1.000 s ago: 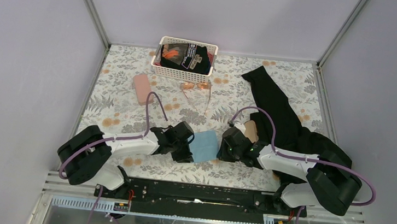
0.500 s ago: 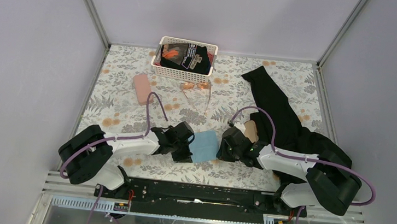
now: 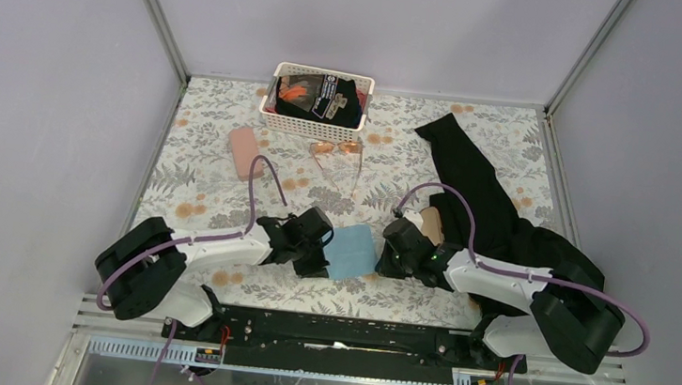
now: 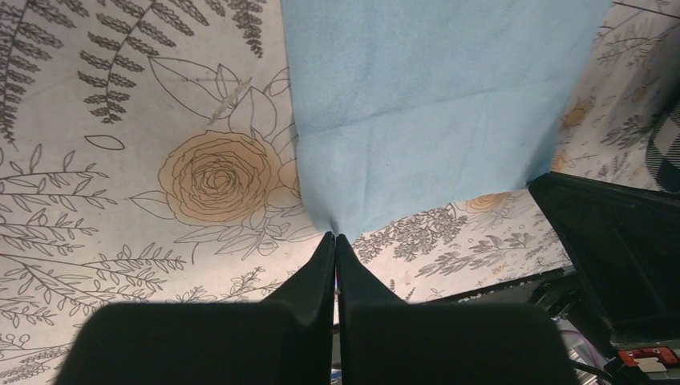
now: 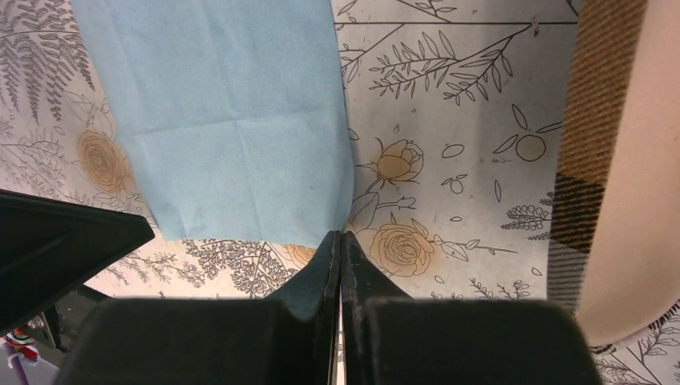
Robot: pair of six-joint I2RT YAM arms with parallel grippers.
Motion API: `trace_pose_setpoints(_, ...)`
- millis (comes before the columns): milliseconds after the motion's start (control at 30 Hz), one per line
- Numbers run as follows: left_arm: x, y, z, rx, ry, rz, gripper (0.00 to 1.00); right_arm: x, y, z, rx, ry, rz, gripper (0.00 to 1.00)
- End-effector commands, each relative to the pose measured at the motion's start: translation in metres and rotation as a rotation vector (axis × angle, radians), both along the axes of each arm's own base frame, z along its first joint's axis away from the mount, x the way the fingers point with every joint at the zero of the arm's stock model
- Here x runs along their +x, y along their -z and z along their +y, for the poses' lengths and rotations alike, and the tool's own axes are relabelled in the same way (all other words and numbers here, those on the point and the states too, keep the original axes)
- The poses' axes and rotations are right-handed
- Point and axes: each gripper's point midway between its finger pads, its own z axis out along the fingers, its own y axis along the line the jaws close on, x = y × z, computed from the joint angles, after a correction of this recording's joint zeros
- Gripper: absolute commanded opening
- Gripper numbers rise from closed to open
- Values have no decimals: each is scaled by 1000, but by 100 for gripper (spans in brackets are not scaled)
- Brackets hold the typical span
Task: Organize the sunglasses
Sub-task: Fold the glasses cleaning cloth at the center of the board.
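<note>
Lying on the floral worktop just in front of the white basket, the wire-framed sunglasses with orange-pink lenses have their lens bar running left to right along the basket's near side, with the temples unfolded and pointing toward the arms. Nearer the bases, the left tool is closed tight, pinching one near corner of the light-blue cloth. The right tool is likewise closed on the cloth's other near corner.

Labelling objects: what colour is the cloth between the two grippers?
The cloth is plain light blue, clearest in the left wrist view.
</note>
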Motion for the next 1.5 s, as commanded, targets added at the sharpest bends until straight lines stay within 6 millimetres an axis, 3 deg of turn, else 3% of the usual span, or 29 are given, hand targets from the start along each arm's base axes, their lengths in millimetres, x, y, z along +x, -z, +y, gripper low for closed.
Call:
trace_pose_setpoints(0, 8, -15, -1, 7, 13, -50, 0, 12, -24, 9, 22, -6, -67, 0)
trace_pose_setpoints(367, 12, -18, 4, 11, 6, -52, 0, 20, -34, 16, 22, -19, -91, 0)
trace_pose_setpoints(400, 10, -15, 6, 22, 7, -45, 5, 20, -33, 16, 21, -20, -88, 0)
trace_pose_setpoints(500, 7, -8, 10, 41, 8, -25, 34, 18, -29, 16, 19, -22, -75, 0)
trace_pose_setpoints(600, 6, -5, 10, 38, 7, -19, 46, 17, -26, 16, 13, -22, -68, 0)
trace_pose_setpoints(667, 6, -2, 8, 35, 10, -15, 46, 17, -26, 16, 12, -22, -70, 0)
trace_pose_setpoints(967, 3, 14, 3, 28, 11, 20, 30, 17, -24, 16, 6, -23, -62, 0)
trace_pose_setpoints(1067, 4, 14, 5, 39, 9, 14, 19, 17, -24, 16, 5, -24, -62, 0)
trace_pose_setpoints(1167, 7, 11, 5, 47, 10, 9, 0, 17, -25, 16, 2, -27, -63, 0)
trace_pose_setpoints(1467, 25, -10, 7, -23, -13, -20, 0, 29, -43, 19, -4, -27, -119, 0)
